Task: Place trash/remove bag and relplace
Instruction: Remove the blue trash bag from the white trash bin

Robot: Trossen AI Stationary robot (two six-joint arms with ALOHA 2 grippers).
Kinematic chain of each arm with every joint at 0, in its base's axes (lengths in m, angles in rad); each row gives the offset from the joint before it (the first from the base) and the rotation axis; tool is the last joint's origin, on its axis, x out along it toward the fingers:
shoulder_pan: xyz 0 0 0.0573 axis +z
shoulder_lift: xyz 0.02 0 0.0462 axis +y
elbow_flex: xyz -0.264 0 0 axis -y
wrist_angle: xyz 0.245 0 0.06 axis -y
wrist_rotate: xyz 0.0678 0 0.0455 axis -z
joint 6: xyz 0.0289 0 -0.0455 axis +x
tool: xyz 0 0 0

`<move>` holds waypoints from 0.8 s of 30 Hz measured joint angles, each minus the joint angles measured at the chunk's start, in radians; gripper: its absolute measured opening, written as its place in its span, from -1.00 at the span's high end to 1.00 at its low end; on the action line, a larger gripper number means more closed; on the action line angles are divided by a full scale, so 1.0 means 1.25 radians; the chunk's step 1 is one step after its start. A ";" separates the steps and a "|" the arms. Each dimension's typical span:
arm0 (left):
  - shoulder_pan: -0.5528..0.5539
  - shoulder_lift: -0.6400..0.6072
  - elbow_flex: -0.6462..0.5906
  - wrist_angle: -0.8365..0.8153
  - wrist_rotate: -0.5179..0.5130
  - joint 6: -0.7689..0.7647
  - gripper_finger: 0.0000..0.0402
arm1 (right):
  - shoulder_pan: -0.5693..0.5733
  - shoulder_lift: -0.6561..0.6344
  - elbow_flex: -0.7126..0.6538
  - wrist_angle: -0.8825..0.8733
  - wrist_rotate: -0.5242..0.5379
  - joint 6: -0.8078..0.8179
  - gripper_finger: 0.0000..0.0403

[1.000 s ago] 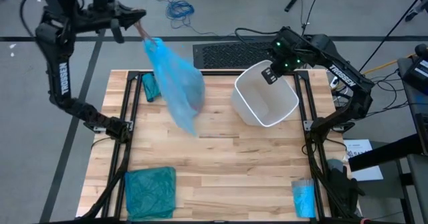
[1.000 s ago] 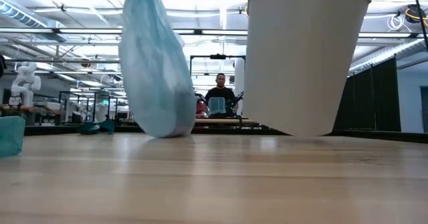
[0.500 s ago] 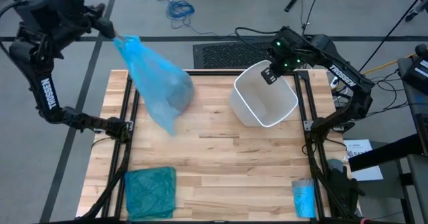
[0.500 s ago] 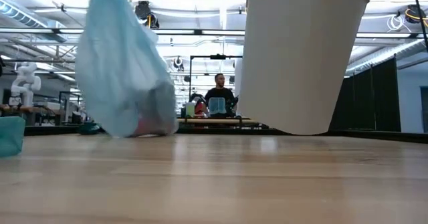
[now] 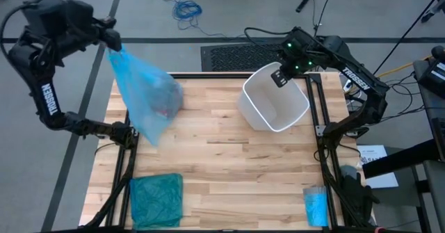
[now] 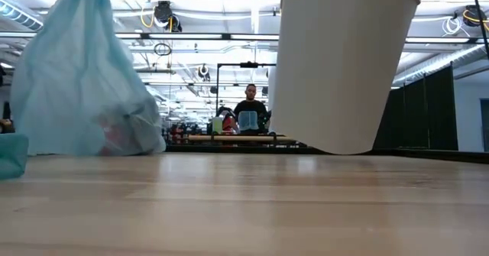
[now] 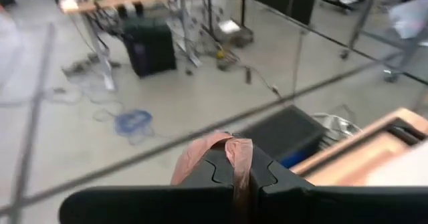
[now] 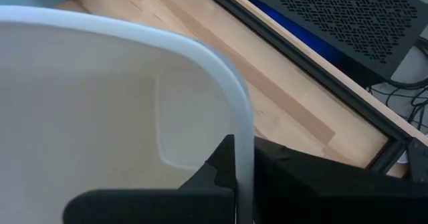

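The light blue bag [image 5: 146, 97] hangs over the table's far left corner, with my left gripper [image 5: 111, 44] shut on a pinkish strip at its gathered top. Reddish and pale trash [image 6: 122, 134] shows through the bag's [image 6: 80, 88] lower part. Whether its bottom touches the table I cannot tell. The white bin [image 5: 276, 97] hangs tilted over the table's far right, with my right gripper [image 5: 281, 76] shut on its rim. My left gripper pinches the pinkish strip [image 7: 235, 158] at the bag's gathered top between its two fingers. The fingers come from the table's left, slanting slightly down. The bag hangs below them, full and slack. My right gripper holds the bin's far rim [image 8: 242, 140], one finger inside the bin and one outside. The fingers slant down from the far side. The bin [image 6: 344, 65] is lifted clear of the table and tilted.
A darker teal-green bag [image 5: 156, 199] lies at the near left of the table and a small blue roll [image 5: 315, 205] at the near right. A person [image 6: 250, 107] sits at a bench far behind the table. Bare wood [image 5: 229, 170] lies between.
My left gripper has swung toward the table's left edge and turned, carrying the bag with it. The bag has moved from over the far middle-left of the table out to its far left corner. The bin has stayed in place.
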 joint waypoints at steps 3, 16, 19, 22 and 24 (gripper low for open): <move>0.000 0.005 0.000 -0.009 0.052 -0.035 1.00 | 0.000 0.000 0.000 0.003 0.000 -0.001 1.00; 0.000 0.014 0.000 -0.103 -0.002 -0.080 0.64 | 0.000 0.000 0.000 0.007 0.003 -0.008 1.00; 0.000 0.020 -0.004 -0.132 -0.029 -0.102 0.54 | 0.000 0.000 0.000 0.007 0.002 -0.012 1.00; 0.000 0.021 -0.012 -0.132 -0.003 -0.141 0.52 | 0.000 0.000 0.000 0.007 0.002 -0.016 1.00; 0.000 0.022 -0.013 -0.130 0.007 -0.163 0.52 | 0.000 0.000 0.000 0.007 0.001 -0.016 1.00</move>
